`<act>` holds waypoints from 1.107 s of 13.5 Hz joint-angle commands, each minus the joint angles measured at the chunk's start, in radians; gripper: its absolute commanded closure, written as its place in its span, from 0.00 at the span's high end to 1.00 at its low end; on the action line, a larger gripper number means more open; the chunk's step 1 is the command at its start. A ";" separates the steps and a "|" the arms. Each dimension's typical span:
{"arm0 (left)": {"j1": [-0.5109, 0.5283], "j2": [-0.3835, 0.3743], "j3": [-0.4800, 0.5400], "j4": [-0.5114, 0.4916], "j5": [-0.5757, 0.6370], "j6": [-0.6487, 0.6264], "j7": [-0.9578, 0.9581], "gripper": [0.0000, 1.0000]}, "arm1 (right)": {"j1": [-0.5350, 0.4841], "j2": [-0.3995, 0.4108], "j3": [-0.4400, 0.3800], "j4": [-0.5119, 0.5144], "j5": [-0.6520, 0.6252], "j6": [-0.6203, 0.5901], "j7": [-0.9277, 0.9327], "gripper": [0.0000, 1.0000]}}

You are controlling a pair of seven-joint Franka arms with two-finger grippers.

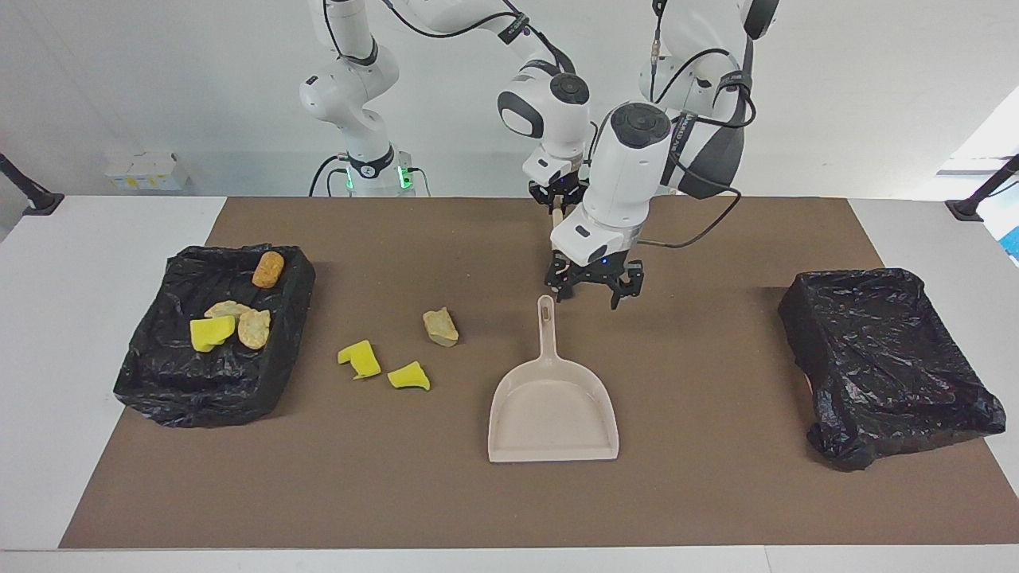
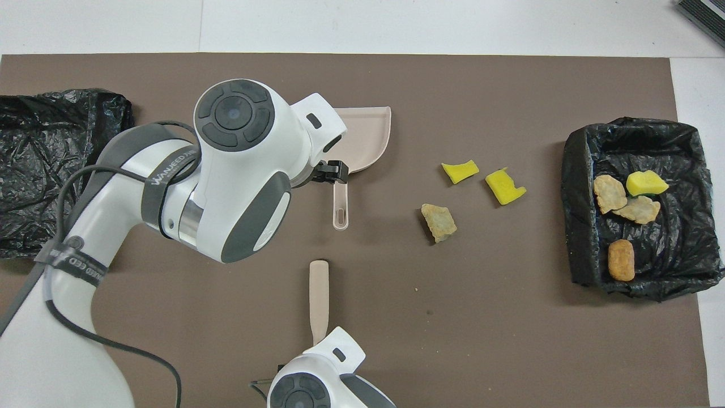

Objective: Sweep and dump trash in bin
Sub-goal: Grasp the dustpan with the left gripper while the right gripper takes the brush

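- Mat: plain dull brown.
- Table: white.
- Dustpan: pale beige.
- Brush: beige handle.
- Two bins: lined with glossy, crinkled black plastic.
- Trash: bright yellow sponge pieces; tan, mottled bread chunks; one orange-brown lump.
- Arms: white with dark grey patches; grippers black.

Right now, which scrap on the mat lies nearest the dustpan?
The tan bread-like chunk, beside the dustpan handle; both yellow sponge pieces lie nearer the filled bin.
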State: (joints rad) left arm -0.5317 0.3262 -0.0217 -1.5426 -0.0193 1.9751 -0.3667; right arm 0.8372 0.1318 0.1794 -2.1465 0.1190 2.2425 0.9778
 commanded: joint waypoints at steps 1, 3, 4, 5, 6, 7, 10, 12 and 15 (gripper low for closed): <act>-0.025 0.019 0.016 -0.040 0.019 0.082 -0.050 1.00 | -0.023 0.015 -0.003 0.016 0.024 0.008 -0.019 0.00; -0.030 0.033 0.016 -0.048 0.019 0.119 -0.067 1.00 | -0.050 -0.006 -0.003 0.016 0.024 -0.015 -0.013 0.00; -0.030 0.033 0.014 -0.051 0.018 0.120 -0.067 1.00 | -0.067 -0.024 -0.003 0.016 0.024 -0.053 -0.010 0.00; -0.030 0.034 0.014 -0.057 0.015 0.125 -0.067 1.00 | -0.088 -0.049 -0.003 0.016 0.025 -0.091 0.005 0.00; -0.033 0.046 0.014 -0.063 0.015 0.142 -0.069 1.00 | -0.116 -0.075 -0.003 0.014 0.025 -0.133 0.025 0.00; -0.040 0.054 0.014 -0.071 0.015 0.157 -0.075 1.00 | -0.138 -0.102 -0.003 0.013 0.025 -0.189 0.027 0.00; -0.047 0.053 0.014 -0.122 0.013 0.197 -0.078 1.00 | -0.232 -0.165 -0.006 0.013 0.022 -0.348 -0.025 0.00; -0.065 0.068 0.014 -0.126 0.013 0.214 -0.081 1.00 | -0.311 -0.192 -0.009 0.016 0.012 -0.385 -0.083 0.00; -0.079 0.103 0.013 -0.126 0.013 0.232 -0.087 1.00 | -0.450 -0.181 -0.009 0.065 -0.040 -0.457 -0.169 0.00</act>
State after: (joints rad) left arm -0.5905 0.4190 -0.0231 -1.6565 -0.0191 2.1778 -0.4334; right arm 0.4690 -0.0546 0.1612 -2.1132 0.1084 1.8282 0.8687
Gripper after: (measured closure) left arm 0.000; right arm 0.740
